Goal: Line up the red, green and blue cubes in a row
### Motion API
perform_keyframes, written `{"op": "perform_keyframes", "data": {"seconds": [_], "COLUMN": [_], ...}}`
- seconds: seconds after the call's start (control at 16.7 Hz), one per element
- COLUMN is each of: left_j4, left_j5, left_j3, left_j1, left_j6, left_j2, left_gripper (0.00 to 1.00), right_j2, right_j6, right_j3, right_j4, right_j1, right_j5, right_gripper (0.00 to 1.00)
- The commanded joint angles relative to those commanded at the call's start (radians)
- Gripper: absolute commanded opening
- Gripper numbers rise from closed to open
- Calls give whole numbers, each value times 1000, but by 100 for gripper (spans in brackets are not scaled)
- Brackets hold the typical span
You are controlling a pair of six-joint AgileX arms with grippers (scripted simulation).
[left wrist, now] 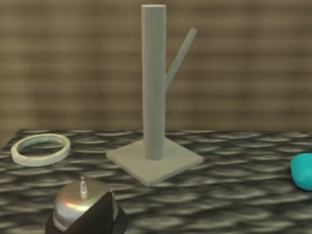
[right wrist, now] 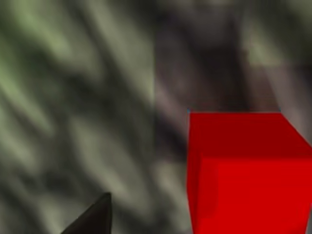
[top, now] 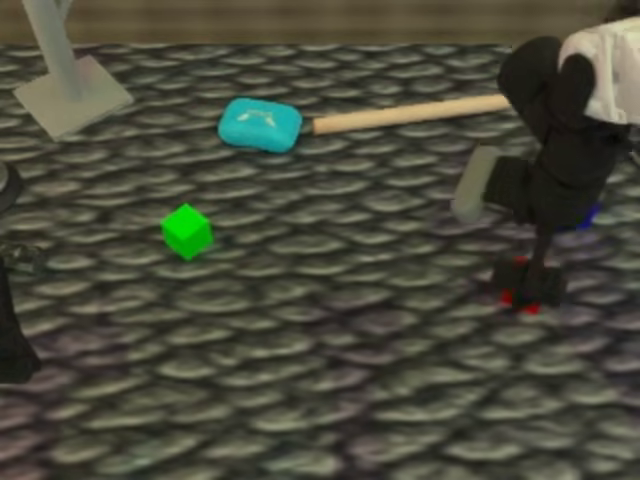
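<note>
No readable text, labels, brands, numbers or signs appear on anything

The right arm (top: 560,110) is built of rounded matte-black segments that bulge like stacked capsules, joined to a white boxy link near the top view's upper right corner. A pale grey, flat rounded piece (top: 475,185) sticks out from its black wrist block. Below that, a thin black stem runs down into the right gripper (top: 527,285), whose fingers are dark, squarish and unmarked. In the right wrist view one black fingertip (right wrist: 92,217) shows as a sharp, plain wedge. The left arm (top: 12,330) appears only as a black, glossless sliver with a greyish curved part at the top view's left edge
</note>
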Motion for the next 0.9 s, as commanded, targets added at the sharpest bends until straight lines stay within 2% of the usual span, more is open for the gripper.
{"op": "perform_keyframes", "data": {"seconds": [0.24, 0.54, 0.9], "left_j4": [0, 0, 0], "left_j5": [0, 0, 0], "left_j3": [0, 0, 0], "left_j1": [0, 0, 0], "left_j6": [0, 0, 0], "left_j2": [0, 0, 0], "left_gripper": [100, 100, 100], "right_j2": [70, 86, 86], "right_j6": [3, 3, 3], "right_j3": [-88, -104, -104], "right_j4": [166, 191, 191], "right_j1": [2, 3, 3], "right_j5": [1, 1, 1], "right_gripper": [100, 100, 55]}}
